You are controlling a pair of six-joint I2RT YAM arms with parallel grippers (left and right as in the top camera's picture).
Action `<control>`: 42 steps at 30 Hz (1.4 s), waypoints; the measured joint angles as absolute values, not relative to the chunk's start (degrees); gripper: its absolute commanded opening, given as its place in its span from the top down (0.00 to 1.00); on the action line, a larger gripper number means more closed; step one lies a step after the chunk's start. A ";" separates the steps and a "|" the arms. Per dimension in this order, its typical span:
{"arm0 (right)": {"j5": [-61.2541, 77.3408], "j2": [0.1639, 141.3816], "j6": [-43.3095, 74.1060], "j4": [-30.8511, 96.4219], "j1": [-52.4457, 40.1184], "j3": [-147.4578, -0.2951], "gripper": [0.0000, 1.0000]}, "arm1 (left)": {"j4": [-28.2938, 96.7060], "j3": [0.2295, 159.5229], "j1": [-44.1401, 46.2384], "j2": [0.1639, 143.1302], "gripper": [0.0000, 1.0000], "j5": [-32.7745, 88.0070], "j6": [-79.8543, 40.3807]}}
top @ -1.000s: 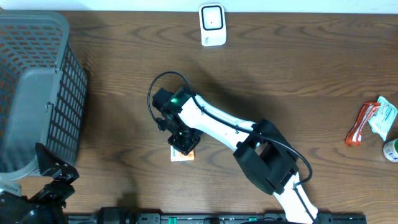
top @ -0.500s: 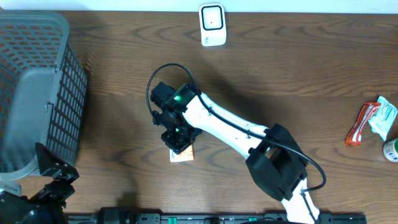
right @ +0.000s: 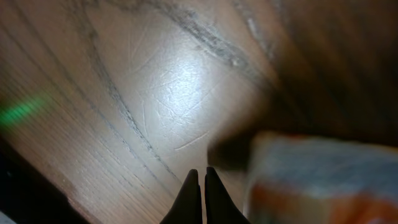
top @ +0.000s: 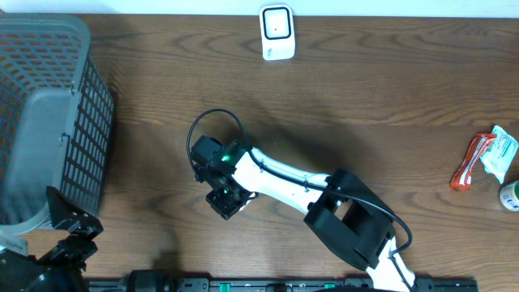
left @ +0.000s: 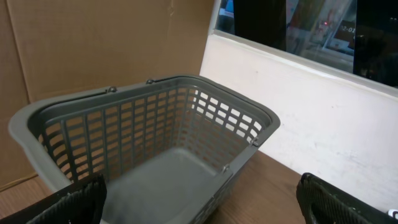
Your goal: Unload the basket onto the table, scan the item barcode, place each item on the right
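The item is a small white and orange packet [right: 320, 180], blurred at the lower right of the right wrist view, lying flat on the wooden table. My right gripper [right: 200, 186] is shut with nothing between its fingers, tips just left of the packet and low over the wood. From overhead, the right gripper [top: 225, 200] sits at the table's front middle and covers the packet. The white scanner [top: 276, 32] stands at the far edge, well apart from it. My left gripper [left: 208, 214] is open and holds nothing, at the front left corner [top: 71, 221] facing the basket.
A grey plastic basket [top: 49, 122] fills the left side, seen empty from the left wrist [left: 155, 124]. At the right edge lie an orange-red packet [top: 470, 162], a white and teal packet [top: 500, 152] and a round white thing [top: 511, 195].
My right gripper has slid left and toward the table's front, from just behind the packet to beside it. The packet, partly showing overhead before, is now covered. The left arm is still.
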State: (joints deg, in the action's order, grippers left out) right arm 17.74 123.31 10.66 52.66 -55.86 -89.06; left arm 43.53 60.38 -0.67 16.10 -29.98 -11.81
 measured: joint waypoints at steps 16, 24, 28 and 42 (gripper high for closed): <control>8.14 120.57 13.56 76.40 -54.61 -105.12 0.99 | 43.53 60.38 -0.67 16.10 0.02 -30.00 -11.81; 3.18 120.57 14.85 73.52 -54.72 -94.96 0.99 | 43.53 60.38 -0.67 16.10 0.02 -29.98 -11.81; 2.85 120.57 14.92 68.45 -54.72 -89.23 0.99 | 43.53 60.38 -0.67 16.10 0.02 -30.00 -11.81; 11.81 120.57 14.46 57.69 -56.12 -85.49 0.99 | 43.53 60.38 -0.67 16.10 0.02 -30.00 -11.81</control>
